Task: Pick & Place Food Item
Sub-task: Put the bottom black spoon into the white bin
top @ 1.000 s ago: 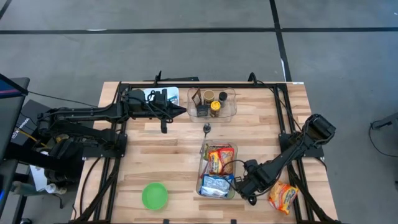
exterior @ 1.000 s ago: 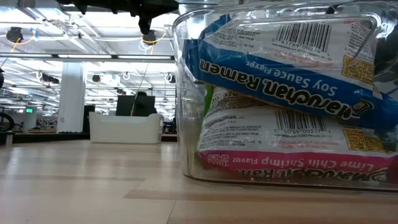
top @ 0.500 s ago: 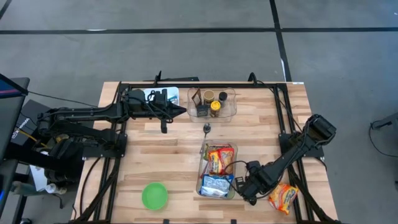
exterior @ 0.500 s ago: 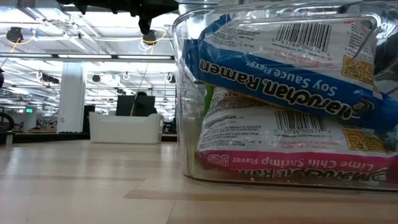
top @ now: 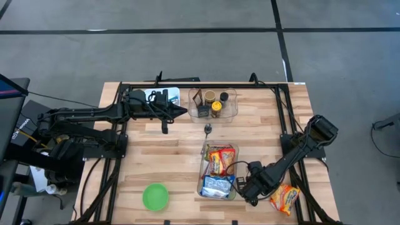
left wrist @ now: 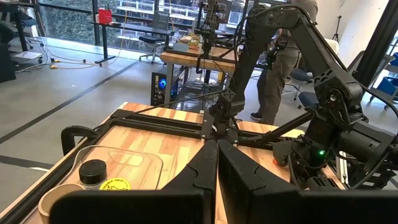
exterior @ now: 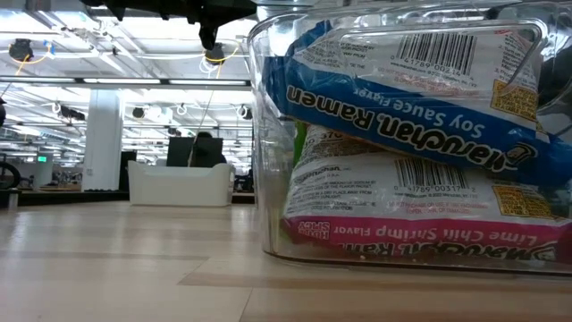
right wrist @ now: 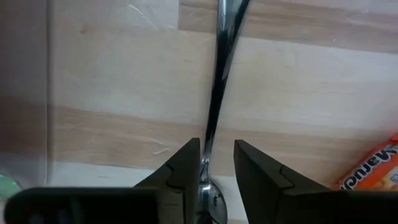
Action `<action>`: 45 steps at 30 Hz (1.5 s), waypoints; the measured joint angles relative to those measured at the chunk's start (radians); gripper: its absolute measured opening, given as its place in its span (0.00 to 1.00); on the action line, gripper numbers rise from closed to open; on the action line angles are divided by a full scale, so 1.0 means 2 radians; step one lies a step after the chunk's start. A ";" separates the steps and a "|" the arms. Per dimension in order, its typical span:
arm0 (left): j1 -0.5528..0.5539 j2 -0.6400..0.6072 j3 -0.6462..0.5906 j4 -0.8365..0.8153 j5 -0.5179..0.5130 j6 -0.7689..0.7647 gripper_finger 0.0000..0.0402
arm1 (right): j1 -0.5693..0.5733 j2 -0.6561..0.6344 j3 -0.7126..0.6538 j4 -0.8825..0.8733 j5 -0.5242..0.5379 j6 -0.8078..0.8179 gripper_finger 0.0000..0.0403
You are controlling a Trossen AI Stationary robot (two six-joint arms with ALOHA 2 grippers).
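Two black jointed arms w/ black cables, matte tapered fingers (right wrist: 186,165), green LED on right arm (left wrist: 321,153).

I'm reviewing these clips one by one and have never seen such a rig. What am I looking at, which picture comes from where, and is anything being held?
This is a robot with two dark arms at a wooden table. One picture looks straight down, one looks level across the table top, and one comes from each arm's wrist. On the table are a clear bin holding ramen packs, an orange pack lying beside it, a green bowl, and a clear tray with jars at the back. The left hand is shut and empty, waiting near the tray. The right hand is low between the bin and the orange pack; I cannot tell whether it grips anything.
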 joint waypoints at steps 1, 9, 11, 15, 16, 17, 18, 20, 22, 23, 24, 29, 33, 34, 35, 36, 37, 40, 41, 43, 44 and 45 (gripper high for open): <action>0.000 0.000 0.000 0.000 0.000 0.000 0.02 | 0.001 0.000 0.000 0.000 0.004 0.002 0.23; 0.000 0.000 0.000 0.000 0.000 0.000 0.02 | 0.005 0.000 0.000 0.008 0.022 0.011 0.23; 0.000 0.000 0.000 0.000 0.000 0.000 0.02 | 0.005 0.000 0.000 0.009 0.024 0.011 0.23; 0.000 0.000 0.000 0.000 0.000 0.000 0.02 | 0.006 0.000 0.000 0.009 0.024 0.015 0.23; 0.000 0.000 0.000 0.000 0.000 0.000 0.02 | 0.007 0.000 0.000 0.009 0.024 0.015 0.23; 0.000 0.000 0.000 0.000 0.000 0.000 0.02 | 0.007 0.000 0.000 0.009 0.024 0.015 0.23; 0.000 0.000 0.000 0.000 0.000 0.000 0.02 | 0.007 0.000 0.000 0.009 0.024 0.015 0.23; 0.000 0.000 0.000 0.000 0.000 0.000 0.02 | 0.010 0.000 0.000 0.009 0.024 0.015 0.23; 0.000 0.000 0.000 0.000 0.000 0.000 0.02 | 0.010 0.000 0.000 0.009 0.024 0.015 0.23; 0.000 0.000 0.000 0.000 0.000 0.000 0.02 | 0.011 0.000 0.000 0.009 0.024 0.015 0.23; 0.000 0.000 0.000 0.000 0.000 0.000 0.02 | 0.011 0.000 0.000 0.009 0.024 0.016 0.23; 0.000 0.000 0.000 0.000 0.000 0.000 0.02 | 0.017 0.000 -0.001 0.009 0.042 0.025 0.23; 0.000 0.000 0.000 0.000 0.000 0.000 0.02 | 0.024 0.000 -0.001 0.010 0.048 0.036 0.23; 0.000 0.000 0.000 0.000 0.000 0.000 0.02 | 0.026 0.000 -0.001 0.010 0.048 0.038 0.23; 0.000 0.000 0.000 0.000 0.000 0.000 0.02 | 0.028 0.000 -0.001 0.010 0.049 0.041 0.23; 0.000 0.000 0.000 0.000 0.000 0.000 0.02 | 0.029 0.000 -0.001 0.010 0.050 0.046 0.23; 0.000 0.000 0.000 0.000 0.000 0.000 0.02 | 0.031 0.000 -0.001 0.009 0.051 0.051 0.23; 0.000 0.000 0.000 0.000 0.000 0.000 0.02 | 0.033 0.000 -0.001 0.008 0.054 0.054 0.23; 0.000 0.000 0.000 0.000 0.000 -0.001 0.02 | 0.033 0.000 -0.001 0.008 0.054 0.054 0.23; 0.000 0.000 0.000 0.000 0.000 -0.001 0.02 | 0.033 0.000 -0.001 0.008 0.057 0.054 0.23; 0.000 0.000 0.000 0.000 0.000 -0.001 0.02 | 0.033 0.001 -0.001 0.008 0.060 0.054 0.23; 0.000 0.000 0.000 0.000 0.000 -0.001 0.02 | 0.033 0.003 -0.001 0.009 0.063 0.054 0.23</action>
